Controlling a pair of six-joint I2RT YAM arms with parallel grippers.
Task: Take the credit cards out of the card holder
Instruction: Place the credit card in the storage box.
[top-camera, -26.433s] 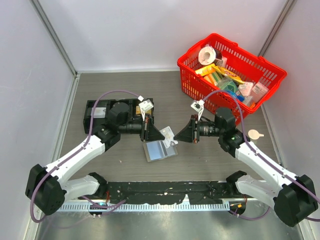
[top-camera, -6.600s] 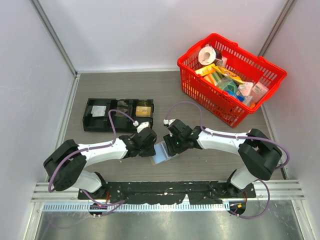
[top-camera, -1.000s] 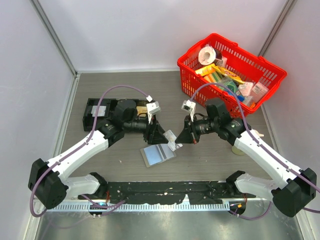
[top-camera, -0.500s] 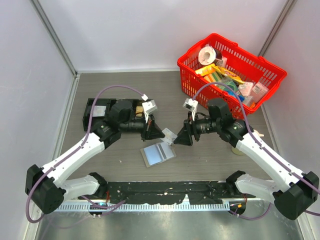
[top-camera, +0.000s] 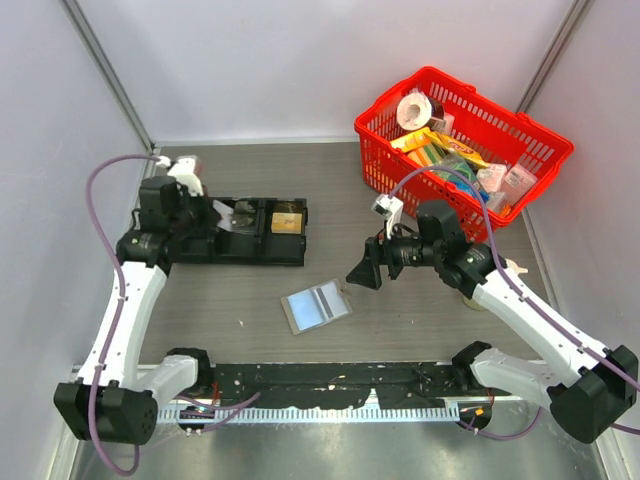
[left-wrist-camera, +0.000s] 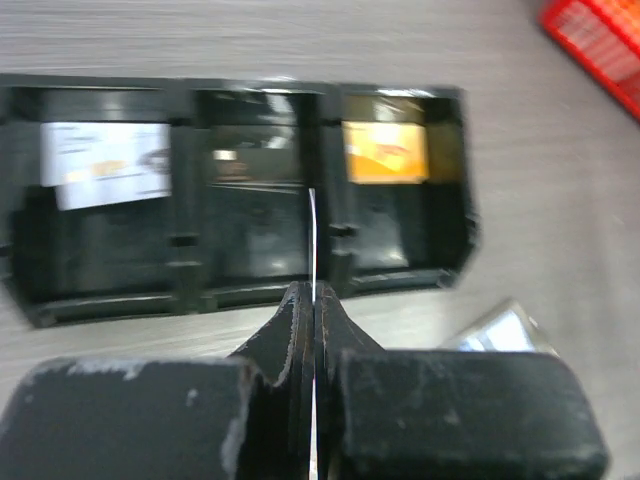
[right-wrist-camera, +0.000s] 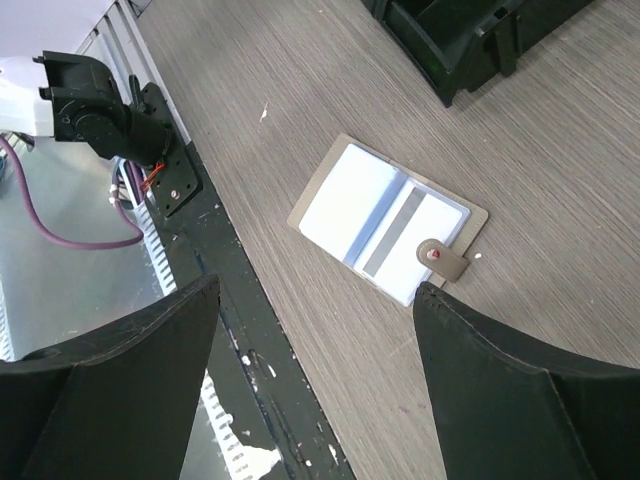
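Oddly, the credit card (left-wrist-camera: 313, 235) showed only as a thin pale edge in the left wrist view, clamped upright between the closed fingers of the left tool (left-wrist-camera: 313, 300) over the black tray (left-wrist-camera: 120, 300). It hung above the middle compartment. From overhead, that arm hid the tray's left end. A white slip (left-wrist-camera: 105, 165) lay in the left compartment and something orange (left-wrist-camera: 385, 150) in the right one (both too blurred to read).

The card holder (top-camera: 315, 307) lay open on the bench (top-camera: 420, 330), well apart from the tray, pale panels up. Whether any cards sat in its pockets could not be made out. The right tool (right-wrist-camera: 312, 295) hung above it, fingers spread wide, gripping nothing. The red basket (top-camera: 400, 170) stood at the far right. A pale round thing (top-camera: 474, 298) was mostly hidden behind the right arm.
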